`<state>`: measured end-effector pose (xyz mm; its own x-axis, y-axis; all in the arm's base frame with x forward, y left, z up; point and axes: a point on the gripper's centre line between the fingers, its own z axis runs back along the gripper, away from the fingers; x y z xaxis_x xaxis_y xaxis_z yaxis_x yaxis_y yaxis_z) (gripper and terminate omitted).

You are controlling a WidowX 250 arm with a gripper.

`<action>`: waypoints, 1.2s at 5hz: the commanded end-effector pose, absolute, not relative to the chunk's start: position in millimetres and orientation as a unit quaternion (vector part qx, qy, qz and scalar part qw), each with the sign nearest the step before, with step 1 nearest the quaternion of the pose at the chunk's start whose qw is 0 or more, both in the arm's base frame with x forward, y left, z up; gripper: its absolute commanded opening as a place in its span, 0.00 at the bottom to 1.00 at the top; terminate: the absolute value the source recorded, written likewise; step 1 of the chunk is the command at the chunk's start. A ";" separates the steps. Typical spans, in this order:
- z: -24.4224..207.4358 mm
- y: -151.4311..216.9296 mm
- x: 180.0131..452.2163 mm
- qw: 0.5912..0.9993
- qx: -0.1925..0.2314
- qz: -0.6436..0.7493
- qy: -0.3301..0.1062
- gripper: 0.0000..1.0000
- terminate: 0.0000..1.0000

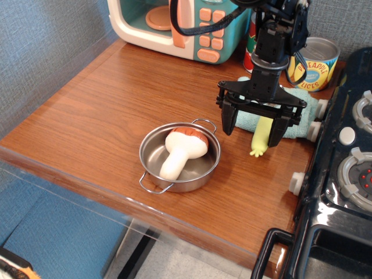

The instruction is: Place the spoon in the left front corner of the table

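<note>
The spoon point(260, 138) lies at the right of the brown table point(93, 110); its yellow-green handle points toward the front. Its silver bowl is hidden behind my arm, on a light blue cloth point(297, 123). My gripper point(252, 129) is open and hangs over the spoon's handle, one finger on each side of it. The fingertips are just above the table and hold nothing.
A steel pan point(179, 157) with a white mushroom toy point(181, 151) stands left of the gripper near the front edge. A toy microwave point(174, 23) and a pineapple can point(314, 64) stand at the back. A black toy stove point(343, 174) lines the right side.
</note>
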<state>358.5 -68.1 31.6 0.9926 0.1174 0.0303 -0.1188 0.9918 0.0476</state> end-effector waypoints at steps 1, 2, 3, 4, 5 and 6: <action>33.9 -74.0 362.0 0.998 0.031 0.048 -0.036 1.00 0.00; 35.5 -74.5 360.3 0.997 0.030 0.050 -0.051 0.00 0.00; 37.3 -74.2 360.3 0.997 0.028 0.050 -0.056 0.00 0.00; 61.2 -69.6 363.1 0.996 0.012 0.058 -0.073 0.00 0.00; 109.0 -50.0 362.2 0.989 -0.029 0.083 -0.115 0.00 0.00; 138.2 1.4 345.8 0.984 -0.038 0.115 -0.128 0.00 0.00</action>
<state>344.7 2.8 115.9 0.9547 0.2414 0.1737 -0.2293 0.9694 -0.0872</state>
